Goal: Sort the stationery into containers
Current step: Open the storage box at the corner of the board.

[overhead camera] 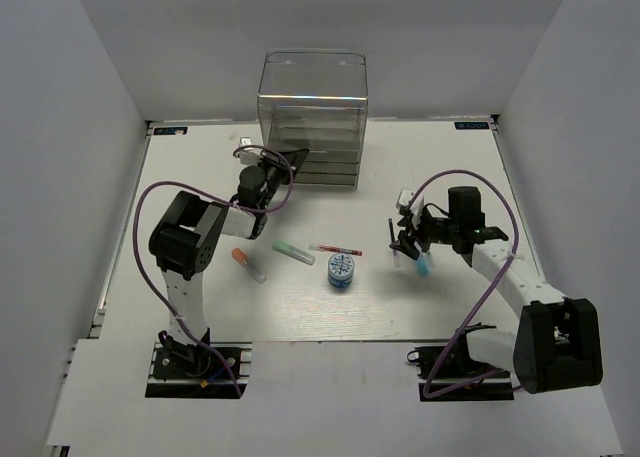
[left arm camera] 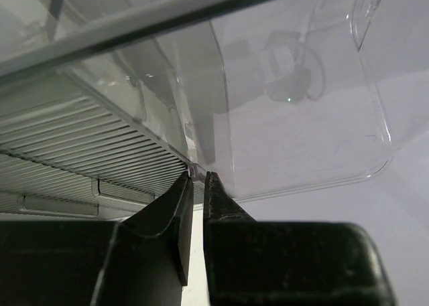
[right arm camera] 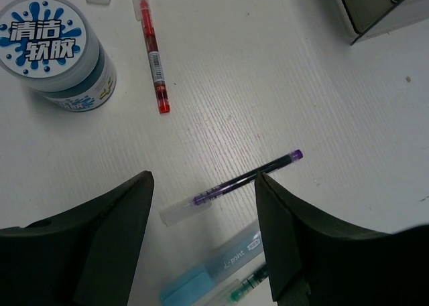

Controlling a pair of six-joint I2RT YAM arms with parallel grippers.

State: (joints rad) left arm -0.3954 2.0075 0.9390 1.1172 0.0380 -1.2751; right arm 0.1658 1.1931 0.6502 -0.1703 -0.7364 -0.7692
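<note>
Risk — my left pincer (left arm camera: pixel 196 185) clenched on the clear drawer (left arm camera: pixel 301 132) lip; a skewed pull could slip off. Also my right pincer (right arm camera: pixel 203 185) gapes above the dark pen (right arm camera: pixel 241 179) on the table (right arm camera: pixel 301 85) — the adjacent blue marker (right arm camera: pixel 214 269) may get nudged.

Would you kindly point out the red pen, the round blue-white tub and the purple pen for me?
red pen (right arm camera: pixel 153 58), right wrist view, middle of its barrel.
round blue-white tub (right arm camera: pixel 41 37), right wrist view, centre of its printed lid.
purple pen (right arm camera: pixel 234 183), right wrist view, middle of its dark barrel.
</note>
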